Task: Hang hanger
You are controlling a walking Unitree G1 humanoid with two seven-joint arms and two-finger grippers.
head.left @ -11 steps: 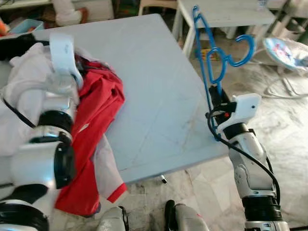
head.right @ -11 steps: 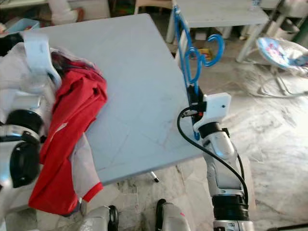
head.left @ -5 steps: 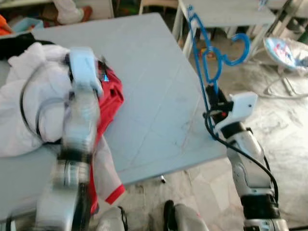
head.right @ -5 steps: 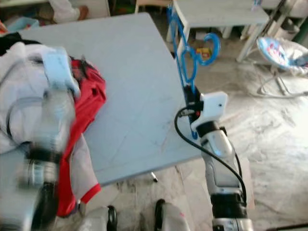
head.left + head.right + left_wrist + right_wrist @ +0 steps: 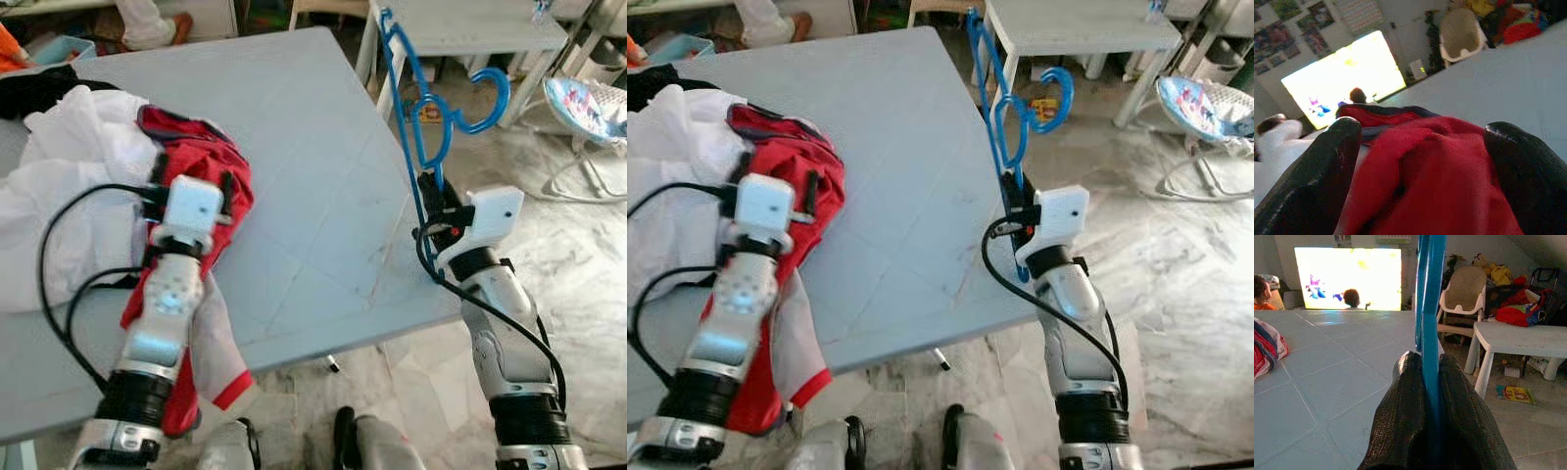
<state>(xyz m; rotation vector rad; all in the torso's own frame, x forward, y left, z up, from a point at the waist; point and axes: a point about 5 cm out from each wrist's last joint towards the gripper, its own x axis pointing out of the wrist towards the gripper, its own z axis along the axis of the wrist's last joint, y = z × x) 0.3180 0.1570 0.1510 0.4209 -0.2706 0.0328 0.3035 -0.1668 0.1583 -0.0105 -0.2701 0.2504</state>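
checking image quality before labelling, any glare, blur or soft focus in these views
Both wrist views: the bright screen is blown out to glare. Left wrist view: black fingers and red garment are soft, too near. Right wrist view: blue plastic hanger sharp. Eye views: evenly lit, crisp.

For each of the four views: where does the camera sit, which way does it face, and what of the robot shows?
Left eye and right eye: head, facing down at the table; both arms show.
Left wrist: on the left gripper, open fingers around the red garment.
Right wrist: on the right gripper, shut on the blue hanger.
Shared: the hanger, garment and table.
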